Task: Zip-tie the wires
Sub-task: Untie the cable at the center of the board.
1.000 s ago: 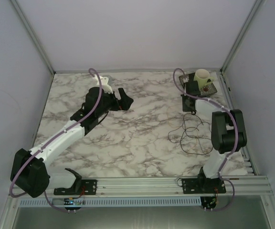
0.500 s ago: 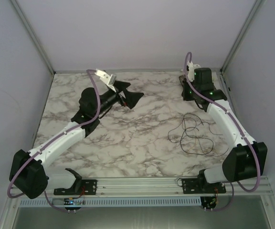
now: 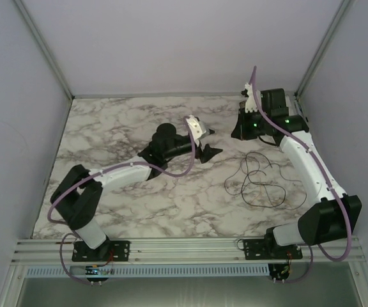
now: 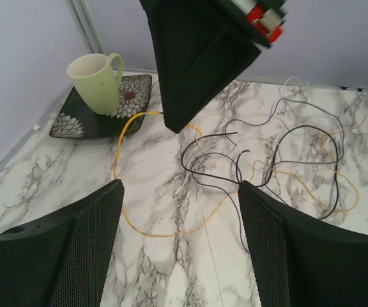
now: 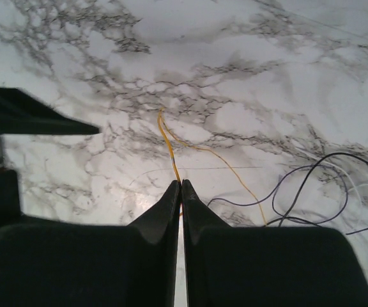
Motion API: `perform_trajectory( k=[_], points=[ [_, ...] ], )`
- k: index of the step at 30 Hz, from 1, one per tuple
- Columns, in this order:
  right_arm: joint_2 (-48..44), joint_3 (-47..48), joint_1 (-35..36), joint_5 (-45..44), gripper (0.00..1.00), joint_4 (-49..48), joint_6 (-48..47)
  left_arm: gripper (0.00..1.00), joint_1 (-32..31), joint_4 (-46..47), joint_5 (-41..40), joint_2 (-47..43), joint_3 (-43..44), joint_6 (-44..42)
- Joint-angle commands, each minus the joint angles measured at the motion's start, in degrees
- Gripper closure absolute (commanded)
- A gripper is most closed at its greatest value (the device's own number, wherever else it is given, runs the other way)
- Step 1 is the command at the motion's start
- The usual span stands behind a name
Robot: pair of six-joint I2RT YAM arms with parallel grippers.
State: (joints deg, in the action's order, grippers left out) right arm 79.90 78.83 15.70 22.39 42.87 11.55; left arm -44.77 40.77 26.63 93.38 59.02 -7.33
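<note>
The wires (image 3: 257,182) lie in loose loops on the marble table, right of centre. In the left wrist view they show as dark strands (image 4: 286,147) and a yellow wire (image 4: 117,166). My right gripper (image 3: 237,131) is at the tangle's far left edge. Its tips (image 5: 181,183) are shut where the yellow wire (image 5: 168,144) runs into them. Dark strands (image 5: 324,173) lie to its right. My left gripper (image 3: 214,141) is open and empty, just left of the wires and facing them. Its fingers (image 4: 181,185) frame part of the yellow wire, with the right gripper (image 4: 172,126) ahead.
A pale green mug (image 4: 98,80) stands on a dark patterned plate (image 4: 133,96) at the back right corner, hidden behind the right arm in the top view. A black finger of the left gripper (image 5: 37,115) shows at the left of the right wrist view.
The left arm has swung right and stretched toward the wires. The right arm has risen from the table, covering the mug from above.
</note>
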Motion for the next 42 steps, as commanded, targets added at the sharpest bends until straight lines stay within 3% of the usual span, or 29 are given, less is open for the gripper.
perform_trajectory(
  k=[1,8,13,19,29,42],
  points=[
    [-0.99,3.14,0.47,4.96,1.0,5.55,-0.67,0.28,-0.85,4.07,1.93,3.63,5.34,-5.69],
    [-1.05,2.86,0.49,4.85,1.0,8.95,-2.4,0.34,-2.8,5.36,-2.04,7.6,7.78,-10.79],
    [-1.48,3.14,0.47,5.43,1.0,9.57,-2.84,0.56,-3.7,2.63,-0.95,10.03,10.41,-12.82],
    [-1.63,3.5,0.48,5.66,1.0,9.77,-3.16,0.68,-4.44,-3.43,-0.46,11.91,13.62,-15.71],
    [-1.5,4.31,0.51,3.55,1.0,12.76,-4.72,0.65,-4.53,-9.58,-1.31,12.48,14.24,-19.59],
    [-0.53,4.06,0.64,5.2,1.0,13.25,-5.22,0.55,-4.53,-5.39,-2.23,12.53,13.46,-18.96]
  ],
)
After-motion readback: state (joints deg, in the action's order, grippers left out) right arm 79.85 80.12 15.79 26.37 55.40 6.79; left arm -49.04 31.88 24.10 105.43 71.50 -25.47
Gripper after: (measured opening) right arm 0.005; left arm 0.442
